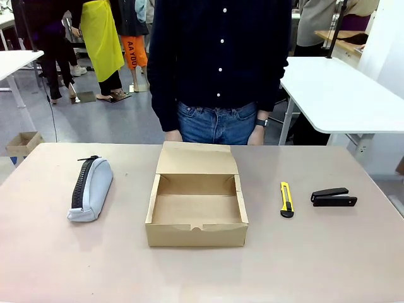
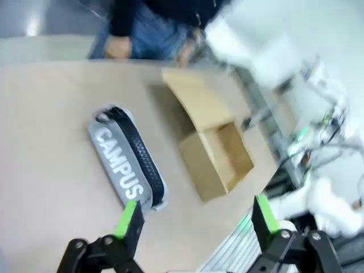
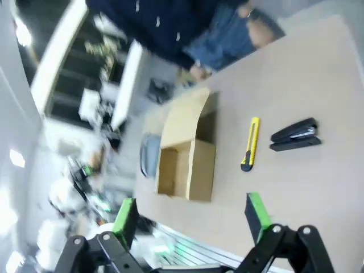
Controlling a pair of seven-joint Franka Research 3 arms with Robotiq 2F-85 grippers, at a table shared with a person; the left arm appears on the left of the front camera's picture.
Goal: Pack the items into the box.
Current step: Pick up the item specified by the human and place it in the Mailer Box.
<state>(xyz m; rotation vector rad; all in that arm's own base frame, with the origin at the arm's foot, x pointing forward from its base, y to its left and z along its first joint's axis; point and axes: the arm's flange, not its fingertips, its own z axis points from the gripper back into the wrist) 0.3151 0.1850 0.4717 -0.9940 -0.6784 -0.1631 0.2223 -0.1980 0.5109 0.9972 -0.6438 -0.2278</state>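
Beige tabletop (image 1: 202,271), open brown cardboard box (image 1: 196,235) at centre, grey zip pouch (image 1: 91,188) at nine o'clock, yellow utility knife (image 1: 286,199) at three o'clock, black stapler (image 1: 333,197) farther out.

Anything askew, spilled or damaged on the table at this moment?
Nothing stands out. The box sits open and empty, the pouch to its left, the utility knife and stapler to its right, all intact.

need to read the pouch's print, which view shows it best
Left wrist view: pouch near, CAMPUS print and zipper face the camera. Front view shows it side-on; right wrist view, a blurred bit beyond the box.
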